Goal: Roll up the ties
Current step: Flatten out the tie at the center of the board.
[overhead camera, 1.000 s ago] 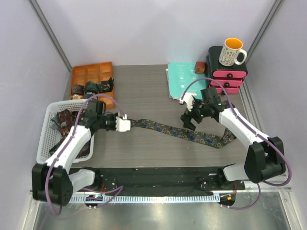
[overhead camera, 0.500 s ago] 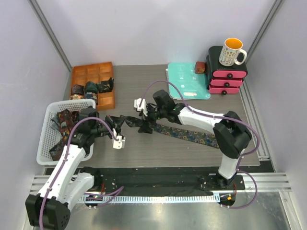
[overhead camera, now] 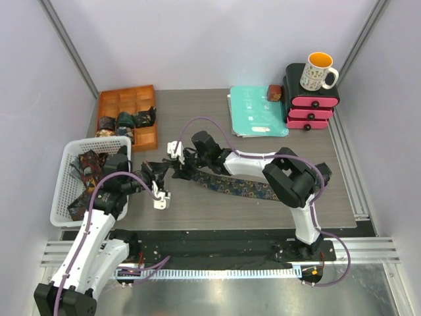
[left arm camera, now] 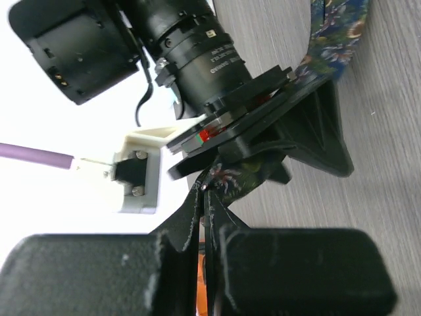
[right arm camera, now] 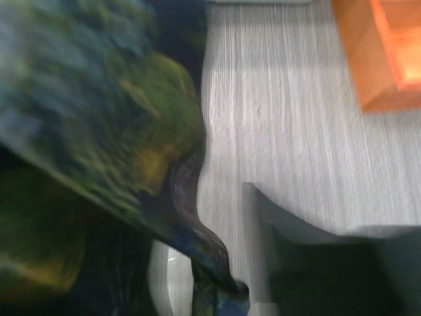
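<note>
Clamping one end of the long dark floral-print fabric necktie [overhead camera: 253, 188] in the closed left claw [left arm camera: 205, 197], rest trailing past the right claw [overhead camera: 181, 172] alongside, grip there unclear. Limp, slippery; best pinched flat near the tip.

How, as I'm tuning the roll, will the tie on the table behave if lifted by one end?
Probably floppy: the tie lies as a flat, bending strip. Likely thin and light: it bunches where the left gripper pinches it. Its tail would probably drag.
</note>
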`<state>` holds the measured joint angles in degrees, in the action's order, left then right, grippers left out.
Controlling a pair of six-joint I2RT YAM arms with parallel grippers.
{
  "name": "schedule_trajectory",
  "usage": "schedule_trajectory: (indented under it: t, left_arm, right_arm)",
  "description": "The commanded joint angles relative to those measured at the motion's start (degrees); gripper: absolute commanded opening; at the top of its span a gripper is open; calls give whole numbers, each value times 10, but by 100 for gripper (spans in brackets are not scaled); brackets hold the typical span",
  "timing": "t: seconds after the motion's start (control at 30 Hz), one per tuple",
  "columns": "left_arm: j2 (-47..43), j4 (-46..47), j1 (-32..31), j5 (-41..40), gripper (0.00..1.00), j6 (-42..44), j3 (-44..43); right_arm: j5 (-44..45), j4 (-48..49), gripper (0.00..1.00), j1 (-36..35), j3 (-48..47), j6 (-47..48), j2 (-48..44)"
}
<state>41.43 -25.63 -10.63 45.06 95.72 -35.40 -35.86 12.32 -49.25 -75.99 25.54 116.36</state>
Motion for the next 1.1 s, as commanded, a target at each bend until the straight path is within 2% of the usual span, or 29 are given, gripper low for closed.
schedule_trajectory:
  t: [0.0,0.07,0.13,0.17,0.2,0.27,0.3,0.4,0.5,0.53,0.6,0.73,0.8,0.9,0.93,1.07]
  left_arm:
    - [-17,31,2,-8,0,-26,15]
    - [-15,43,2,-31,0,-55,20]
    - [-10,45,1,-46,0,-78,22]
    - [-3,44,1,-57,0,-91,21]
    - [1,50,1,-75,16,-138,21]
    - [21,44,1,-100,41,-193,7]
    - [31,25,1,-125,58,-258,-5]
    - [83,-26,10,-142,74,-386,-76]
    - [148,-103,30,-128,87,-478,-169]
    - [164,-139,37,-118,88,-534,-219]
    - [200,-186,48,-99,92,-571,-265]
    - [303,-370,57,-37,92,-558,-394]
    - [333,-419,57,-6,91,-544,-425]
    - [380,-483,46,-5,88,-542,-463]
    - [389,-510,39,-5,87,-539,-474]
    - [425,-543,28,-3,85,-552,-476]
  right_arm:
    - [25,13,36,6,2,23,-11]
    - [33,4,22,10,20,27,-32]
    - [66,-6,13,10,43,30,-46]
    - [78,-14,1,10,49,38,-52]
    - [96,-14,1,9,58,38,-65]
    - [174,2,1,3,67,36,-73]
    - [203,9,1,1,73,42,-79]
    - [287,42,1,-8,103,76,-91]
    - [356,96,1,-32,151,113,-118]
    - [379,129,1,-40,166,146,-129]
    - [431,175,1,-66,213,178,-141]
    - [496,316,1,-111,286,294,-156]
    - [530,371,1,-127,317,335,-146]
    - [562,503,1,-152,340,417,-108]
    - [573,577,1,-158,345,433,-98]
    - [587,704,1,-162,350,516,-40]
